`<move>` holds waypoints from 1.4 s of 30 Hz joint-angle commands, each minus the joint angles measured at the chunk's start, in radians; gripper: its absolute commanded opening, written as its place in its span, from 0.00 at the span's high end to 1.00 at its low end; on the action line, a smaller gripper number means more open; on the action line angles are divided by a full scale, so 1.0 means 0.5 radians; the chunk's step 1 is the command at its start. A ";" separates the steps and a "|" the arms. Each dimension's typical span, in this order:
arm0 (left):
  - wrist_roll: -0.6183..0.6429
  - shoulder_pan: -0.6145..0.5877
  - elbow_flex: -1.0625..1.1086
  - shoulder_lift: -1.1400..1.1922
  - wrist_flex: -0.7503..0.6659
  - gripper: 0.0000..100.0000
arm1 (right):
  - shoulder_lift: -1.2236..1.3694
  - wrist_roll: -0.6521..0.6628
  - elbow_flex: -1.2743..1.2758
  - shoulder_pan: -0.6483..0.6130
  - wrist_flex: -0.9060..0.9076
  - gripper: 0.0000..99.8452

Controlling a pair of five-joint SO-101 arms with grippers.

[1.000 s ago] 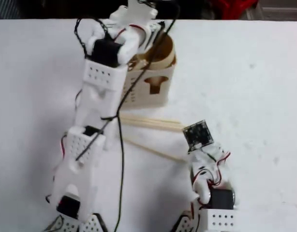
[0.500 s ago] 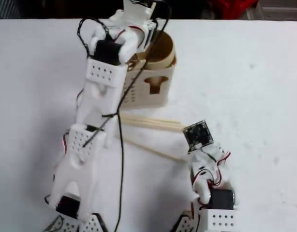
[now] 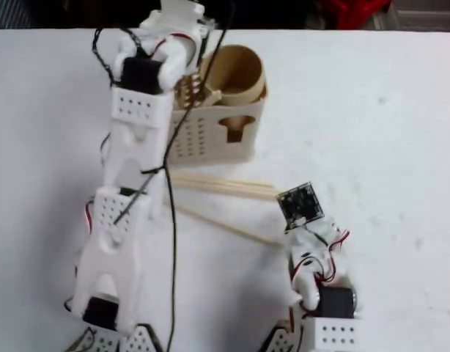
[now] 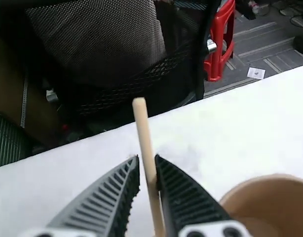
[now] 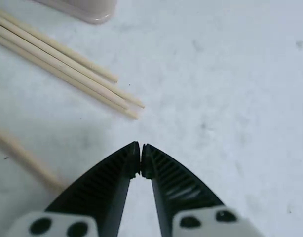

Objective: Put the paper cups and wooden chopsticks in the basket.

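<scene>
The white table [image 3: 386, 147] has its far edge running straight across the top of the high view, and its widest stretch of white surface lies to the right of the basket and the right arm. Past that edge, in the left wrist view, stands a dark mesh chair [image 4: 107, 49].

The left arm [image 3: 133, 169] stretches up the left side of the table, and its wrist is over the basket's far left corner, close to the far edge. The right arm [image 3: 320, 293] sits folded low at the near edge.

The basket [image 3: 210, 136] stands near the far edge, with a paper cup [image 3: 240, 73] upright inside it on the right.

Four chopsticks [image 3: 225, 187] lie side by side and touching on the table just in front of the basket. A single chopstick [image 3: 225, 226] lies apart from them, nearer the right arm.

The left gripper [image 4: 146, 165] has its fingers nearly together, pinching an upright chopstick [image 4: 141, 128] that rises past the tips (the cup's rim is just beside it).

The right gripper [image 5: 140, 159] has its tips pressed together with nothing between them. It points at the table just beside the ends of the four chopsticks and touches none of them.
</scene>
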 commanded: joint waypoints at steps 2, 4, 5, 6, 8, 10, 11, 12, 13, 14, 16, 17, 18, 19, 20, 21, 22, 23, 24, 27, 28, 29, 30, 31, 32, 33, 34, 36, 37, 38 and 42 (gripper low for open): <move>0.028 -0.035 -0.080 -0.354 0.141 0.93 | -0.023 0.015 0.018 0.017 -0.002 0.98; 0.031 -0.038 -0.080 -0.446 0.209 0.93 | -0.023 0.015 0.018 0.017 -0.002 0.98; 0.031 -0.038 -0.080 -0.499 0.261 0.93 | -0.023 0.015 0.018 0.017 -0.002 0.98; 0.043 -0.038 -0.080 -0.551 0.322 0.93 | -0.023 0.015 0.018 0.017 -0.002 0.98; 0.166 -0.038 -0.077 -0.631 0.433 0.93 | -0.023 0.015 0.018 0.017 -0.002 0.98; 0.298 -0.038 -0.074 -0.677 0.555 0.93 | -0.023 0.015 0.018 0.017 -0.002 0.98; 0.341 -0.038 -0.074 -0.680 0.614 0.93 | -0.023 0.015 0.018 0.017 -0.002 0.98; 0.359 -0.038 -0.074 -0.680 0.663 0.93 | -0.023 0.015 0.018 0.017 -0.002 0.98; 0.356 -0.044 -0.074 -0.680 0.700 0.92 | -0.023 0.015 0.018 0.017 -0.002 0.98; 0.362 -0.060 -0.074 -0.680 0.730 0.90 | -0.023 0.015 0.018 0.017 0.002 0.98; 0.365 -0.100 -0.077 -0.680 0.755 0.85 | -0.023 0.015 0.018 0.017 0.002 0.98; 0.368 -0.130 -0.077 -0.695 0.755 0.83 | -0.023 0.015 0.018 0.017 0.002 0.98; 0.371 -0.161 -0.083 -0.704 0.752 0.82 | -0.023 0.015 0.018 0.017 0.002 0.98; 0.368 -0.195 -0.083 -0.729 0.749 0.82 | -0.023 0.015 0.018 0.017 0.002 0.98; 0.362 -0.229 -0.080 -0.769 0.755 0.83 | -0.023 0.015 0.018 0.017 0.002 0.98; 0.359 -0.269 -0.074 -0.821 0.779 0.84 | -0.023 0.015 0.018 0.017 0.002 0.98; 0.359 -0.311 -0.074 -0.876 0.816 0.85 | -0.023 0.015 0.018 0.017 0.002 0.98; 0.356 -0.354 -0.071 -0.937 0.835 0.86 | -0.023 0.015 0.018 0.017 0.002 0.98; 0.328 -0.404 -0.061 -1.005 0.838 0.86 | -0.023 0.015 0.018 0.017 0.002 0.98; 0.172 -0.634 0.132 -1.226 0.835 0.87 | -0.023 0.015 0.018 0.020 -0.002 0.98; 0.132 -0.726 0.261 -1.309 0.835 0.87 | -0.023 0.015 0.018 0.023 -0.002 0.98; 0.104 -0.821 0.417 -1.398 0.835 0.87 | -0.023 0.015 0.018 0.017 -0.002 0.98; 0.071 -0.904 0.598 -1.493 0.835 0.87 | -0.023 0.015 0.018 0.017 -0.002 0.98; 0.025 -0.987 0.789 -1.594 0.835 0.87 | -0.023 0.015 0.018 0.017 -0.002 0.98; -0.061 -1.051 1.010 -1.705 0.835 0.87 | -0.023 0.015 0.012 0.017 -0.002 0.98; -0.193 -1.097 1.261 -1.818 0.835 0.87 | -0.023 0.015 0.003 0.020 -0.002 0.98; -0.368 -1.134 1.531 -1.947 0.835 0.87 | -0.023 0.015 0.000 0.026 -0.002 0.98; -0.669 -1.204 2.090 -2.226 0.835 0.87 | -0.023 0.015 -0.028 0.029 0.020 0.98; -0.770 -1.241 2.366 -2.371 0.832 0.87 | -0.023 0.015 -0.049 0.032 0.057 0.98; -0.838 -1.275 2.633 -2.515 0.816 0.87 | -0.023 0.018 -0.074 0.035 0.103 0.98; -0.942 -1.349 3.655 -3.125 0.534 0.81 | -0.023 0.135 -0.104 0.041 0.201 0.98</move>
